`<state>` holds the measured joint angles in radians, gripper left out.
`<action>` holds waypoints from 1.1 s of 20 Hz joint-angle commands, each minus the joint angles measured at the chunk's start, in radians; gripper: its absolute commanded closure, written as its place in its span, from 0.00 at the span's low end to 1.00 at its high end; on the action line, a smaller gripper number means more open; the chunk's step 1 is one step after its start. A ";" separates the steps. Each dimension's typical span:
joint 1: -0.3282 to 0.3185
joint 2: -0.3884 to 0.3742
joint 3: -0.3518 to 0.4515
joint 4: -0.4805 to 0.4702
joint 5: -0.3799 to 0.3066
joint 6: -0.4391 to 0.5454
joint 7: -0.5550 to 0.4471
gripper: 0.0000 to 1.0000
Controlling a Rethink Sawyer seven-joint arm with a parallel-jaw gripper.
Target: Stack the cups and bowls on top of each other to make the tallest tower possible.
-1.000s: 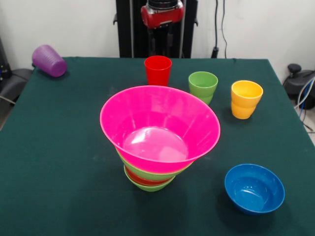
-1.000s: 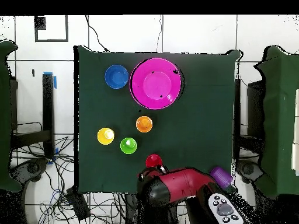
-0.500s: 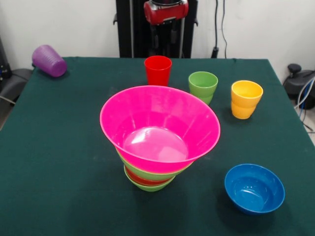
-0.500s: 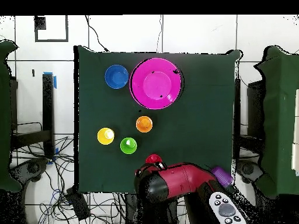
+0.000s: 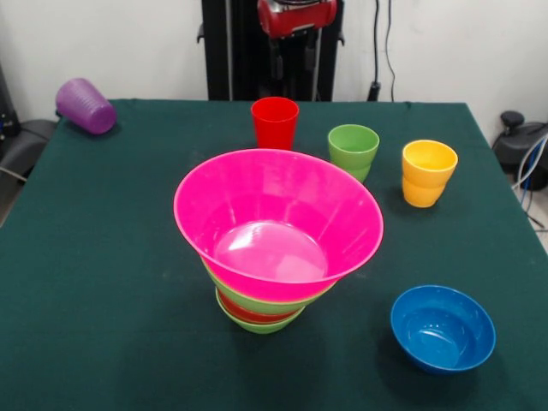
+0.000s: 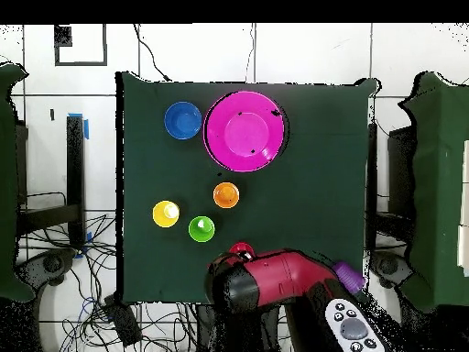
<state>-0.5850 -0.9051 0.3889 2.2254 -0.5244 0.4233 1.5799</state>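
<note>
While arm (image 5: 297, 15) sits high behind red cup (image 5: 274, 122), jaws' opening indiscernible

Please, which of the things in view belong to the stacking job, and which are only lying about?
Job:
pile of nested glossy plastic bowls, with the huge pink bowl on top
small blue plastic bowl
red plastic cup
light green plastic cup
yellow plastic cup
orange plastic cup
purple plastic cup, on its side

Lying about:
loose cables
</note>
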 commanded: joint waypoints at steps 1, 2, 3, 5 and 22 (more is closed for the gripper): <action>0.007 0.029 0.082 -0.088 0.045 0.108 -0.011 0.00; 0.006 0.033 0.085 -0.094 0.044 0.112 -0.015 0.00; 0.006 0.035 0.088 -0.098 0.041 0.114 -0.019 0.00; 0.008 0.041 0.090 -0.105 0.035 0.115 -0.022 0.00; 0.039 0.174 0.025 -0.200 -0.076 0.025 0.003 0.00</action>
<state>-0.5805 -0.8250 0.4075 2.1071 -0.5200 0.4542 1.5799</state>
